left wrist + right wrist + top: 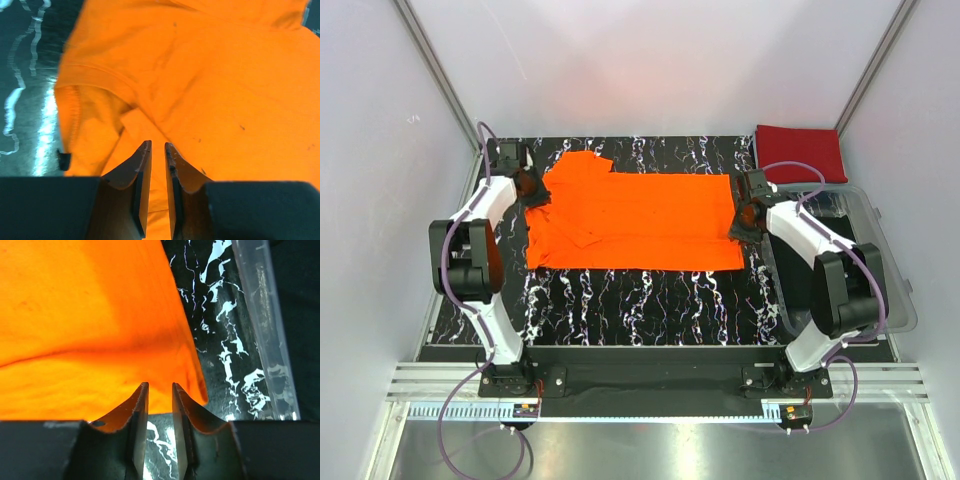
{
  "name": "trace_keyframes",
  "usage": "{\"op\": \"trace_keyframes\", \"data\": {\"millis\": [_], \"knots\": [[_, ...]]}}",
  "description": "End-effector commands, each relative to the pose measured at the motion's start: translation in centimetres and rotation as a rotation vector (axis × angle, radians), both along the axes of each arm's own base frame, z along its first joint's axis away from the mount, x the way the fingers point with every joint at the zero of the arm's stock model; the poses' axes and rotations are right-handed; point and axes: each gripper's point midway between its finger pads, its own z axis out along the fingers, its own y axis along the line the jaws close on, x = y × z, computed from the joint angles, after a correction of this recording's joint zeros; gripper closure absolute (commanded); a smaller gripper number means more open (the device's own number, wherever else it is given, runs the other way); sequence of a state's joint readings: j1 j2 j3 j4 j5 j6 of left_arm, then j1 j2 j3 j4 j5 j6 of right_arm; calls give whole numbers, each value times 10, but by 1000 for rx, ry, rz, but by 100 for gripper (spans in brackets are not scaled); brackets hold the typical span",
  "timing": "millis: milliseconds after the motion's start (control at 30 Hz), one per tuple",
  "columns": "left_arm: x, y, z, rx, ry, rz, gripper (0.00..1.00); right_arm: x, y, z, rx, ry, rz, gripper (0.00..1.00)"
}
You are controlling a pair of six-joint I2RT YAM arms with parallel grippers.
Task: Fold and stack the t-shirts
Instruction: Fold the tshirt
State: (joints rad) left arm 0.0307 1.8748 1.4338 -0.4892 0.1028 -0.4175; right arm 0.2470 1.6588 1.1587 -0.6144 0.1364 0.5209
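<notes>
Only the top view shows the red t-shirt (798, 150); the wrist views show the left gripper (157, 148) and right gripper (160, 388) slightly parted, empty.

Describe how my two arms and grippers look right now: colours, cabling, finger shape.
Both the left arm and right arm have white shells with black joint housings and black bases. A purple cable loops along each. The left gripper and right gripper share dark, flat-faced fingers tapering to thin tips from curved brownish backs.
</notes>
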Motion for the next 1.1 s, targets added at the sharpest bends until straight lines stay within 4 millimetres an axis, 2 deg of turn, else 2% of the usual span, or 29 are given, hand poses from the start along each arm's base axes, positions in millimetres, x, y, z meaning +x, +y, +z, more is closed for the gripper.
{"op": "trace_keyframes", "data": {"millis": [0, 100, 133, 167, 300, 433, 567, 733, 867, 1067], "knots": [[3, 21, 38, 104, -68, 78, 78, 3, 2, 32, 40, -67, -12, 68], [-9, 32, 46, 144, -74, 121, 71, 0, 10, 30, 78, -50, 17, 73], [-17, 31, 44, 144, -67, 118, 64, 0, 19, 30, 118, -44, 45, 75], [-20, 31, 43, 148, -62, 115, 62, 1, 23, 31, 134, -46, 58, 78], [-35, 44, 35, 175, -38, 140, 62, -2, 34, 23, 173, -22, 83, 80], [-54, 70, 20, 127, 13, 207, 62, -1, 36, -4, 174, 35, 89, 81], [-66, 79, -1, 44, 66, 202, 62, -2, 31, -24, 141, 65, 81, 82], [-82, 83, -30, 15, 144, 208, 67, -6, 15, -38, 60, 85, 46, 83], [-81, 74, -42, -34, 171, 180, 73, -10, 10, -43, 31, 96, 43, 83], [-90, 62, -62, -73, 224, 161, 76, -7, 8, -45, 16, 97, 50, 83]]}}
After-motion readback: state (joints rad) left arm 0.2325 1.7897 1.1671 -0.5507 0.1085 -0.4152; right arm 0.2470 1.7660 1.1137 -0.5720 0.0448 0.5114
